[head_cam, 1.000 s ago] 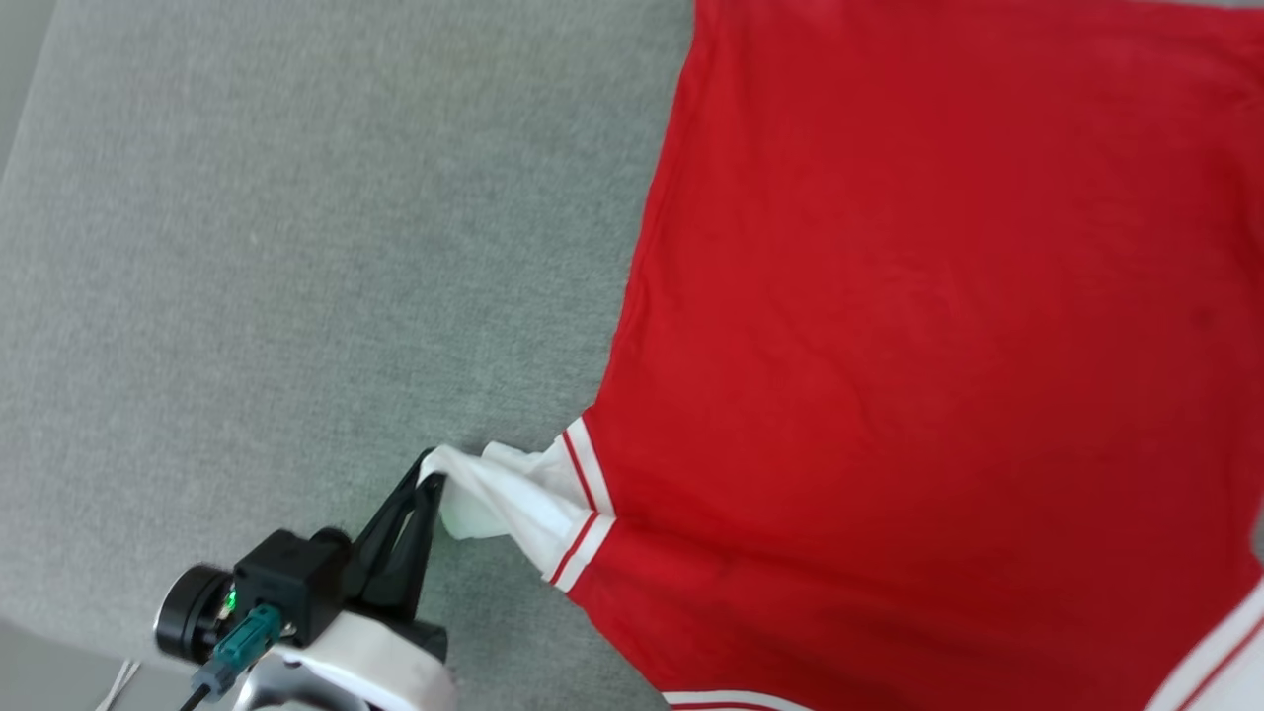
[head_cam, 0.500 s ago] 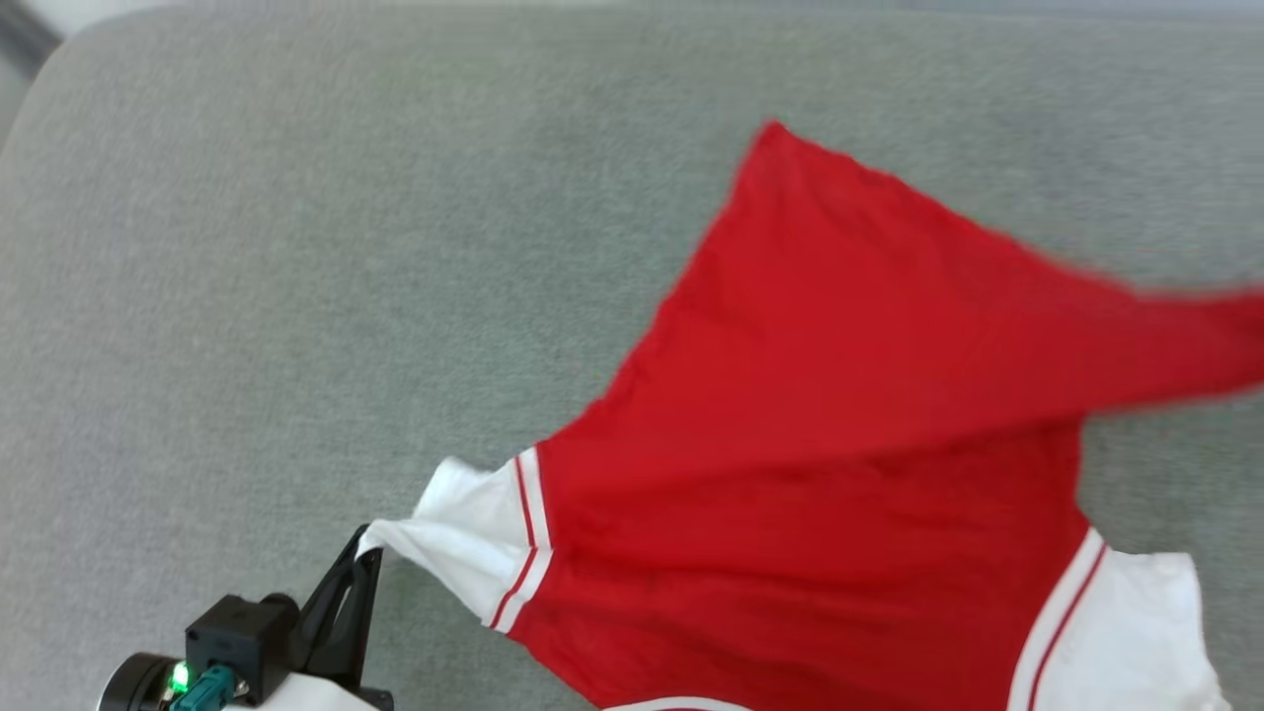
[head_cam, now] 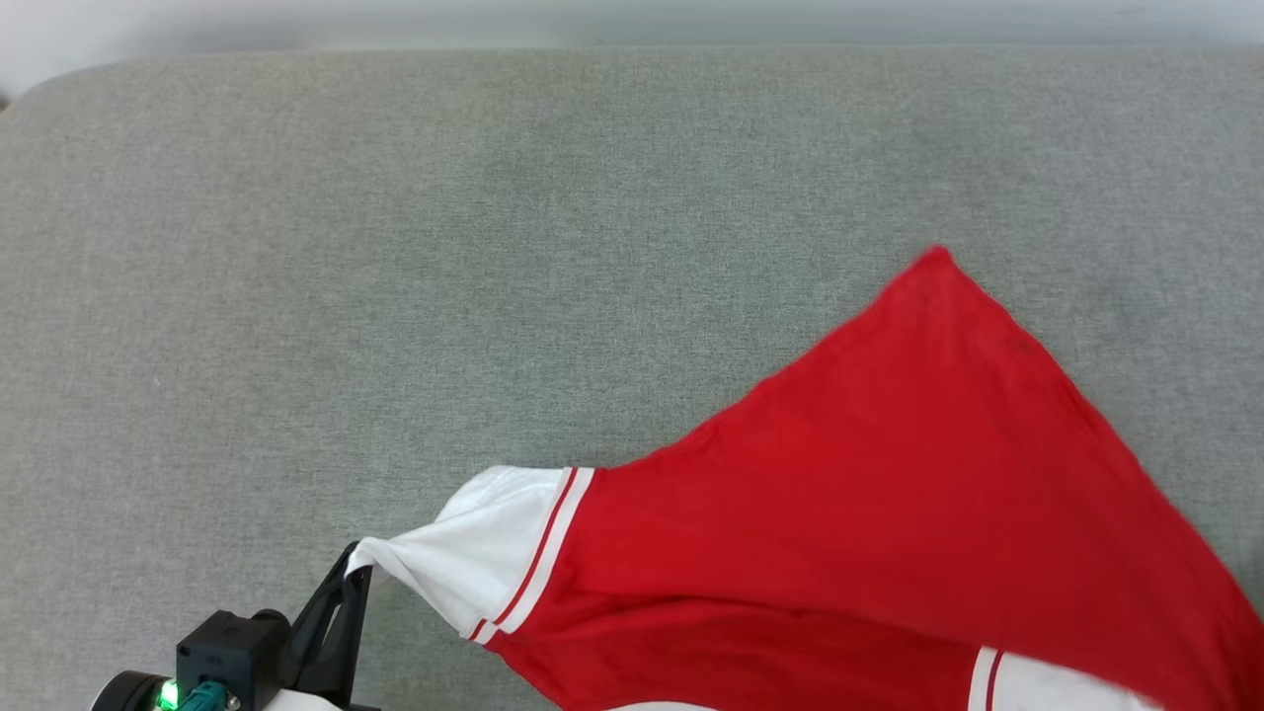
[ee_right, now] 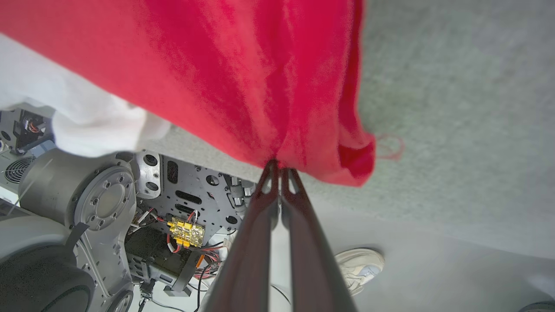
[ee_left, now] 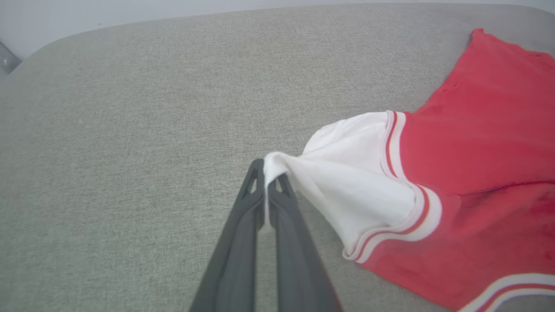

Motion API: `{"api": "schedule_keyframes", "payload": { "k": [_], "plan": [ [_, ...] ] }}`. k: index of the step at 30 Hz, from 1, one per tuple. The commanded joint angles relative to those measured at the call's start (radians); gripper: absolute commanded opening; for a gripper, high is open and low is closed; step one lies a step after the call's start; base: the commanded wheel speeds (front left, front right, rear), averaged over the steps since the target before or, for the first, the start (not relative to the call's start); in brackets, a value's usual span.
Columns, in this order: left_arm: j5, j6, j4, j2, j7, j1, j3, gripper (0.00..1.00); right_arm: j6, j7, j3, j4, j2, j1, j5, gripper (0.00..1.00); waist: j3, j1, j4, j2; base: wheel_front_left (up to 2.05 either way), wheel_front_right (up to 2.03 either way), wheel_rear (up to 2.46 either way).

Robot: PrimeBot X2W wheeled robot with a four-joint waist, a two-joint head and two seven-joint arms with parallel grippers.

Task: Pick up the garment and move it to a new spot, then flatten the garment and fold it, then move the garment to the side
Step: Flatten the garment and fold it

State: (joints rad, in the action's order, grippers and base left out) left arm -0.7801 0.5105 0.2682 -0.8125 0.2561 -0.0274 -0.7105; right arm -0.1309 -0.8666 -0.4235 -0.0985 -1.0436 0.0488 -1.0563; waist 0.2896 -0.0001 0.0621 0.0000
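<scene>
At the near left of the grey padded surface (head_cam: 395, 247), the left gripper (head_cam: 357, 565) has its two dark fingers pressed together on the tip of the garment's white sleeve (ee_left: 347, 186), pulling it into a narrow point. The garment (head_cam: 869, 494) lies to the right of this gripper and reaches away from it towards the near right of the surface. Just right of the pinched tip the sleeve widens and ends in a white band with a thin red stripe, where the red body begins. The red cloth rises to one pointed corner on the far right side and slopes back down to the near right edge, where a second white and red band shows. The side facing up is plain red; no letters or number can be seen.

In the right wrist view, the right gripper (ee_right: 279, 167) is also pressed together, pinching a gathered bunch of red fabric, with the cloth fanning out beyond its fingertips. Below it are the robot's base (ee_right: 104, 203) and a pale shoe (ee_right: 360, 264) on the floor.
</scene>
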Motion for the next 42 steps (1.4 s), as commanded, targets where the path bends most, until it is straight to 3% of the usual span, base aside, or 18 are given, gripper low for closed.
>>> {"api": "schedule_keyframes", "payload": {
  "k": [1,2,3,5,14,19,25,32,42],
  "plan": [
    [-0.001,0.002,0.002,-0.002,-0.003,-0.001,-0.002,0.00,0.001,0.012,0.006,-0.005,0.016,-0.039,0.016,0.00,0.000,0.0001,-0.001,0.0000,0.00,0.00,0.00],
    [-0.001,0.003,0.002,-0.002,-0.004,-0.001,-0.002,0.00,0.001,0.029,0.018,-0.005,0.028,-0.047,0.025,0.00,-0.002,0.0001,-0.004,0.0000,0.00,0.00,0.00],
    [-0.002,0.005,0.002,-0.003,-0.005,-0.001,-0.002,0.00,0.001,0.051,0.032,-0.002,0.039,-0.048,0.038,0.17,-0.003,0.0001,-0.007,0.0000,0.00,0.00,0.00],
    [-0.003,0.008,0.002,-0.007,-0.008,0.002,-0.003,0.00,0.001,0.071,0.063,0.004,0.054,-0.042,0.040,1.00,-0.008,0.0001,-0.012,0.0000,0.00,0.00,0.00],
    [0.014,0.009,0.012,0.000,-0.020,-0.015,-0.015,0.00,0.000,0.087,0.229,0.155,0.028,0.131,0.055,1.00,-0.014,0.0001,-0.001,0.0000,0.00,0.00,0.00],
    [0.023,0.000,0.011,0.009,-0.023,-0.032,-0.026,0.00,0.000,0.015,0.230,0.222,0.017,0.264,0.079,1.00,0.006,0.0001,0.022,0.0000,0.00,0.00,0.00],
    [0.041,-0.015,0.007,0.025,-0.027,-0.066,-0.040,0.00,0.000,-0.180,0.091,0.263,0.034,0.509,0.148,1.00,0.049,0.0001,0.063,0.0000,0.00,0.00,0.00],
    [0.068,-0.044,-0.005,0.064,-0.029,-0.136,-0.059,0.00,0.000,-0.347,-0.104,0.147,0.143,0.819,0.242,1.00,0.127,0.0001,0.123,0.0000,0.00,0.00,0.00],
    [0.092,-0.085,-0.045,0.125,-0.024,-0.213,-0.080,0.00,0.000,-0.393,-0.300,-0.092,0.246,1.005,0.291,1.00,0.223,0.0001,0.190,0.0000,0.00,0.00,0.00]
  ]
}}
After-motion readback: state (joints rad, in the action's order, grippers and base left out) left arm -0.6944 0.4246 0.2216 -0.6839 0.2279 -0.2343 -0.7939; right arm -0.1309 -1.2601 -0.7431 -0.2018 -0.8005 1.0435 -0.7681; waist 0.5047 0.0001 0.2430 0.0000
